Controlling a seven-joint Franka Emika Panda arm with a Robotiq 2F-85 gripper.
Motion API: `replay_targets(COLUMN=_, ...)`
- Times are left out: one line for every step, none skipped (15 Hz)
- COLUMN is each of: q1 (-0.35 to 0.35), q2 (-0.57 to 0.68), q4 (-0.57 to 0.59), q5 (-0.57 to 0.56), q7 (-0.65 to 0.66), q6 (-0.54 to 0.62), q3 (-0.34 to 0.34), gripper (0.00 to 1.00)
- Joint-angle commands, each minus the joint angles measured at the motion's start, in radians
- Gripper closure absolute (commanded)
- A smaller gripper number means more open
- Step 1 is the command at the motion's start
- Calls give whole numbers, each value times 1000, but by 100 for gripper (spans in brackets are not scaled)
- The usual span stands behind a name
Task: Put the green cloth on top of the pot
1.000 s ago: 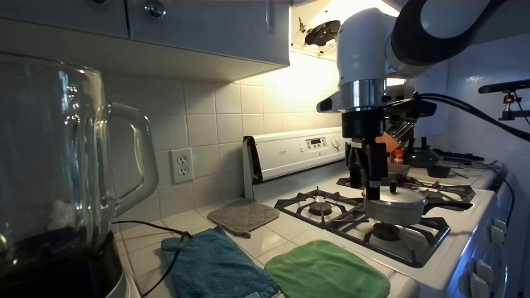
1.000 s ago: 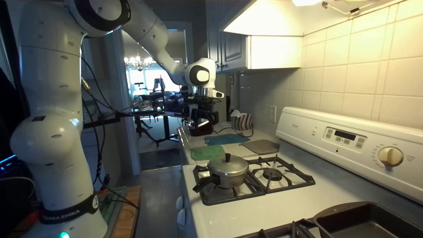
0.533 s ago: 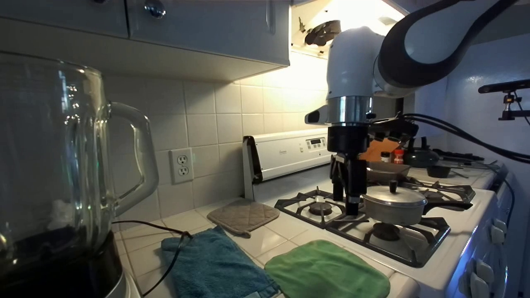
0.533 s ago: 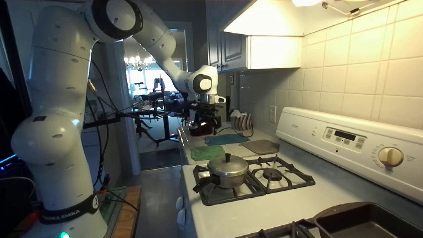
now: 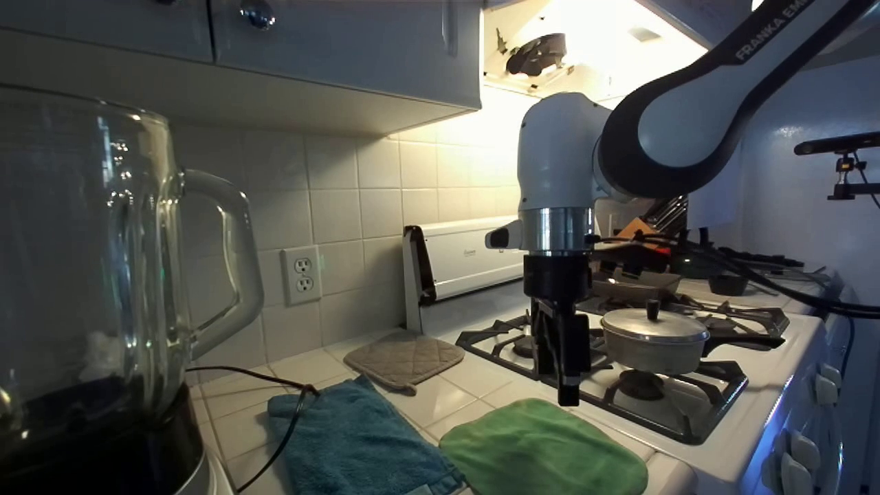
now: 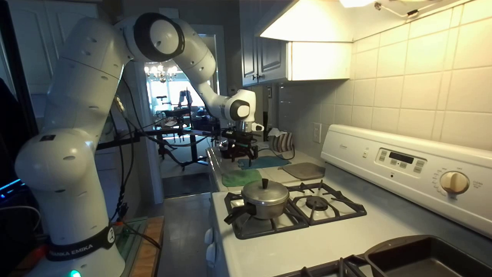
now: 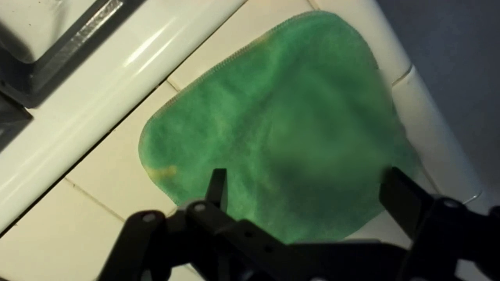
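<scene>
- L, in an ext. view: teal cloth point(image 5: 361, 440) on the tabletop point(image 5: 447, 393), back from its stove-side edge; prob. not ours.
- Mid: green cloth point(image 5: 540, 447), a bit rumpled, nr the corner where the tabletop's front & stove-side edges meet; squarish, no clear long axis.
- Abt same spot, higher: claw point(image 7: 306, 175), spread wide, holding nothing; cloth lies below it, seemingly apart, so we'd prob. go down & pinch.
- R: pot point(image 5: 653, 352), on the stove point(image 5: 763, 399) past that stove-side edge; we'd carry the cloth there after.

Warm glare under hood point(image 6: 309, 24), dim cabinet point(image 5: 344, 55), green cloth point(image 7: 265, 128) partly blurred
</scene>
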Motion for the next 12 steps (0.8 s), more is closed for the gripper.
replay_targets(q1=21, q2=73, q4=67, q5=-51, q7=10, q6=-3, q3=-13, gripper=0)
replay_targets(q1=23, q2=87, q4=75, q5=-56, q7=6, q6=0, q3=-13, gripper=0)
replay_targets(q1=24, q2=97, q4=83, q5=-61, q7=6, q6=1, q3=-14, gripper=0)
replay_targets(q1=27, q2=109, q4=92, q5=-67, q7=5, q6=1, q3=-15, gripper=0)
replay_targets(q1=30, q2=119, q4=101, q5=-74, q7=8, q6=-1, q3=-17, gripper=0)
replay_targets(q1=33, q2=129, q4=108, q5=-79, q7=9, q6=-3, q3=-18, gripper=0)
replay_targets(q1=36, q2=139, q4=117, q5=-84, q7=11, q6=-5, q3=-21, gripper=0)
replay_targets(q1=38, q2=147, q4=124, q5=-86, q7=11, q6=-6, q3=-23, gripper=0)
replay_targets(q1=39, q2=155, q4=130, q5=-87, q7=10, q6=-3, q3=-22, gripper=0)
replay_targets(q1=40, q2=162, q4=137, q5=-89, q7=8, q6=-1, q3=-22, gripper=0)
replay_targets(q1=40, q2=169, q4=142, q5=-89, q7=8, q6=0, q3=-23, gripper=0)
replay_targets(q1=41, q2=175, q4=147, q5=-91, q7=6, q6=5, q3=-23, gripper=0)
